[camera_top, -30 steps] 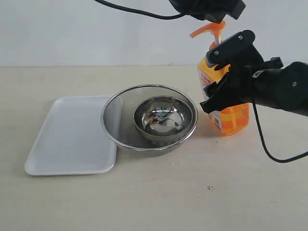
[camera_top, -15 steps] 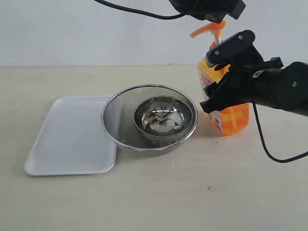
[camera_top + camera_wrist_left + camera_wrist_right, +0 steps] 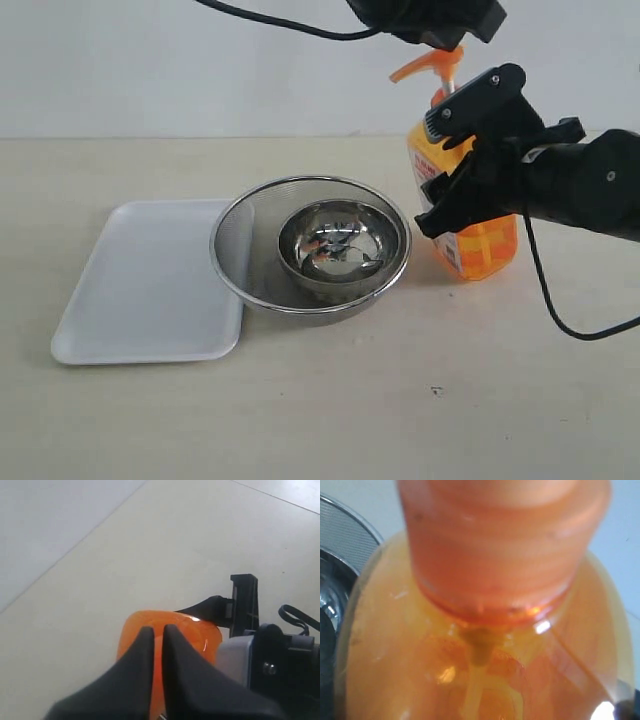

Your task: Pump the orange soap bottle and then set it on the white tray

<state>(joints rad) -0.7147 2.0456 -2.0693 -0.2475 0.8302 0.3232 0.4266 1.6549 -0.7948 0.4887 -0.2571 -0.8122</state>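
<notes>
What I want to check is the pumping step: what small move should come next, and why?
Probably lift the left gripper up, away from the pump head. Its shut fingers sit just above the pump head, which looks raised on its stem, while the right gripper clasps the orange soap bottle to steady it. The bottle is not yet on the white tray.

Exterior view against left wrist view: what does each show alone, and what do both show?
Only exterior: the flat white rectangular tray, and the round steel mesh bowl holding a smaller shiny steel bowl. Only left wrist: nothing more. Both: the left gripper with fingers closed together, the body of the translucent orange soap bottle, and the black right gripper.
</notes>
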